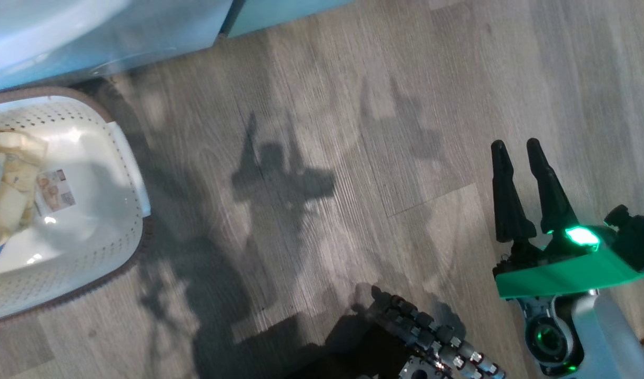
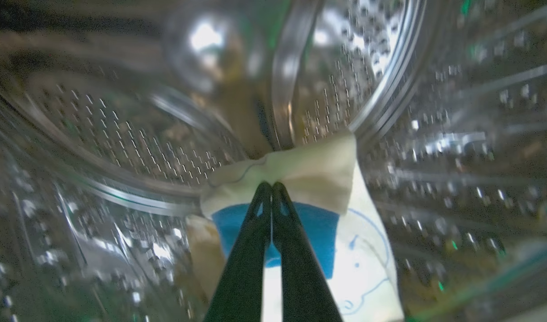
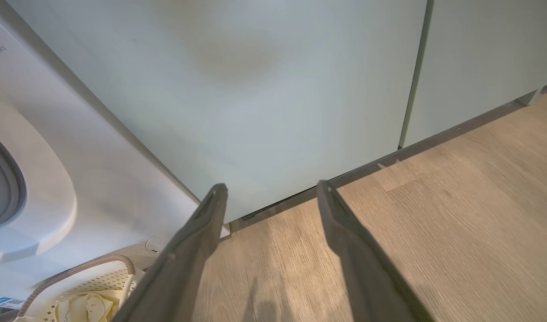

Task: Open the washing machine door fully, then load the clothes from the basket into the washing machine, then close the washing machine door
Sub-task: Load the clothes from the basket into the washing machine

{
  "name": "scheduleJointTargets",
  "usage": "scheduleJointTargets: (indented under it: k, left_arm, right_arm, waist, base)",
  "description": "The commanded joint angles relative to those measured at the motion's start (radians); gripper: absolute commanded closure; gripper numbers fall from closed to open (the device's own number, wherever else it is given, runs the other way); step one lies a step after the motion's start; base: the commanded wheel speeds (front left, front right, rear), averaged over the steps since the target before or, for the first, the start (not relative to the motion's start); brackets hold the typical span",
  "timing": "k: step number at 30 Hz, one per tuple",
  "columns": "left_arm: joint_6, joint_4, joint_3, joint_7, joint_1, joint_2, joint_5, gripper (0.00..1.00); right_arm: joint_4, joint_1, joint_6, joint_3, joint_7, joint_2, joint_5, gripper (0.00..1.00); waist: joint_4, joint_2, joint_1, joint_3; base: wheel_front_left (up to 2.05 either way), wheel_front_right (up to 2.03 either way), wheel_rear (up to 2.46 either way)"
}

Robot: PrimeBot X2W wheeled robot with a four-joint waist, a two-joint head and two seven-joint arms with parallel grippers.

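Starting far left in the head view: the basket (image 1: 85, 263) down on the wood floor (image 1: 353, 131), tucked just beside the white front of the washing machine (image 1: 64, 37). Inside, bunched against its left side, the remaining clothes (image 1: 11, 173): pale yellow, crumpled, a touch of blue at the lower edge. Right beside them, a label sticker (image 1: 56, 190) on the bottom, then bare plastic across the rest.

Over to the left wrist view now. Deep inside the shiny perforated drum (image 2: 135, 134), the left gripper (image 2: 271, 185) clamped tight, fingers pressed together on a garment (image 2: 313, 172). Cream fold on top, blue panel and a blue line drawing on white below. Hanging free or resting on the drum wall? Hard to tell.

Soft, light stuff by the look of it, no stiffness at all, and probably prone to trailing and catching on the way in. Best taken at a bunched fold near the middle rather than a loose corner, to keep the dangling cloth short. Nothing fragile here, only thin fabric apt to slip, so a firm pinch called for.

And across to the right: the right gripper (image 1: 515, 145) hovering over bare floor, fingers spread wide, nothing between them. From its own wrist view, pale-green cabinet doors (image 3: 278, 89) ahead, with the washing machine and a corner of the basket at lower left.
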Motion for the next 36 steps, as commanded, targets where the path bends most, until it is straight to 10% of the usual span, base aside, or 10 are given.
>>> scheduleJointTargets:
  k: [1,15,18,19,36]
  left_arm:
    - [0.008,-0.017,0.029,-0.036,-0.047,0.058,0.024,1.00]
    - [-0.029,0.193,0.009,-0.056,-0.076,-0.068,-0.048,0.96]
    - [-0.032,0.198,0.004,-0.040,-0.065,-0.097,-0.068,0.08]
    - [-0.030,0.199,0.006,-0.043,-0.060,-0.106,-0.076,0.00]
    - [0.099,-0.003,0.051,-0.247,0.252,-0.219,-0.162,0.00]
  right_arm:
    - [-0.032,0.006,-0.003,0.018,-0.007,-0.012,0.011,0.00]
    - [-0.025,-0.004,-0.003,0.004,-0.007,-0.012,0.007,0.00]
    - [-0.025,-0.005,-0.003,-0.007,-0.007,-0.012,-0.004,0.00]
    - [-0.025,-0.006,-0.003,-0.010,-0.007,-0.012,-0.008,0.00]
    - [-0.021,0.006,-0.003,-0.094,-0.007,-0.012,-0.117,0.00]
  waist:
    - [-0.009,0.0000,-0.0001,0.010]
    - [0.020,0.0000,-0.0001,0.011]
    - [0.038,0.0000,-0.0001,0.002]
    - [0.044,0.0000,-0.0001,-0.002]
    - [0.195,0.0000,-0.0001,-0.133]
  base:
    - [0.00,0.00,0.00]
    - [0.00,0.00,0.00]
    - [0.00,0.00,0.00]
    - [0.00,0.00,0.00]
    - [0.00,0.00,0.00]
